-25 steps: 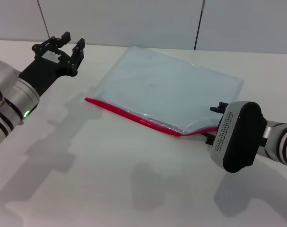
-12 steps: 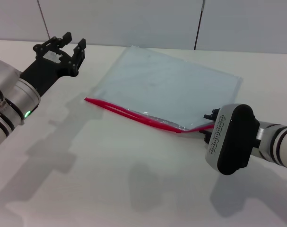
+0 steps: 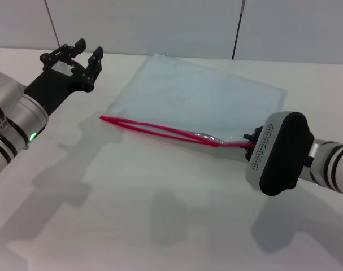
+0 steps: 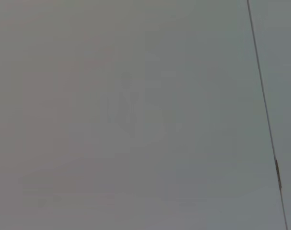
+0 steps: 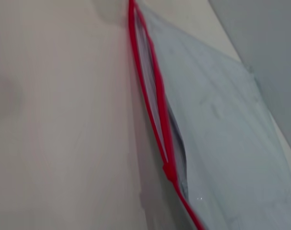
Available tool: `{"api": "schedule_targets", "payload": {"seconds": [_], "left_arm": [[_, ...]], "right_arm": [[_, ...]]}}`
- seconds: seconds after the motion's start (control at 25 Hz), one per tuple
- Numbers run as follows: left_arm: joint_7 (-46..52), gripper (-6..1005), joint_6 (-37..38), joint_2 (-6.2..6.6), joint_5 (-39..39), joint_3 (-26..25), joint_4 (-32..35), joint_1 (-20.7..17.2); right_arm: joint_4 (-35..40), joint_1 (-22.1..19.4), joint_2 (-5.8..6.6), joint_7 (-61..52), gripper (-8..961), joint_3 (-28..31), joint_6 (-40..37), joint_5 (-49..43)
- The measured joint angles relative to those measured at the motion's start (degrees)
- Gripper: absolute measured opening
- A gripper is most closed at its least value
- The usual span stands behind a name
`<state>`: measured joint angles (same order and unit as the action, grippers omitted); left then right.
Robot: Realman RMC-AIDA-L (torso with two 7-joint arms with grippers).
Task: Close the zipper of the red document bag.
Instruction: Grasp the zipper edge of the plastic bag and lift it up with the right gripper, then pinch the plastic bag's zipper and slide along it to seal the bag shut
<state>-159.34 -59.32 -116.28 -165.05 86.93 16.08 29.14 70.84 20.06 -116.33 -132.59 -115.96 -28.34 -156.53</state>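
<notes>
The red document bag [image 3: 199,99] lies flat on the white table, a translucent pale pouch. Its zipper [image 3: 160,131] runs along the near long edge as a thin red strip. From the left end to about [image 3: 216,142] the two red halves stand apart, also seen on the zipper [image 5: 152,96] in the right wrist view. My right gripper [image 3: 252,148] is at the zipper's right end, mostly hidden behind its own wrist, and holds that end lifted off the table. My left gripper [image 3: 81,49] hovers open, high and left of the bag, holding nothing.
The bare white table [image 3: 131,214] stretches in front of the bag. A grey wall [image 3: 160,22] with dark vertical seams rises close behind the bag's far edge. The left wrist view shows only that wall [image 4: 111,115].
The right gripper closed most of the way on the zipper's right end, and the two red halves came apart. The left arm stayed still.
</notes>
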Motion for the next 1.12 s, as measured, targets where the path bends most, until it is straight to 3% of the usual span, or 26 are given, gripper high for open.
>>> {"api": "schedule_targets", "payload": {"seconds": [0.32,0.6,0.84,0.96,1.12], "left_arm": [[3.6,386,0.6,0.26,5.1,0.9,0.9,0.3],[21.6,386,0.8,1.93,32.1,1.2,13.5,0.1],[33.0,386,0.8,2.16,55.6,0.9,23.8,0.4],[38.5,386,1.1,1.88,64.8,0.5,28.4,0.6],[40.7,386,1.3,1.8,69.9,0.4,32.2,0.4]], "right_arm": [[8.6,-5.5,0.08,-0.4,114,0.5,-2.1,-1.5],[12.2,-7.4,0.21,-0.4,62,0.8,-2.5,-1.7],[12.2,-7.0,0.15,-0.4,47,0.7,-2.5,-1.3],[12.3,-7.0,0.15,-0.4,47,0.7,-2.5,-1.2],[12.3,-7.0,0.14,-0.4,48,0.7,-2.5,-1.1]]}}
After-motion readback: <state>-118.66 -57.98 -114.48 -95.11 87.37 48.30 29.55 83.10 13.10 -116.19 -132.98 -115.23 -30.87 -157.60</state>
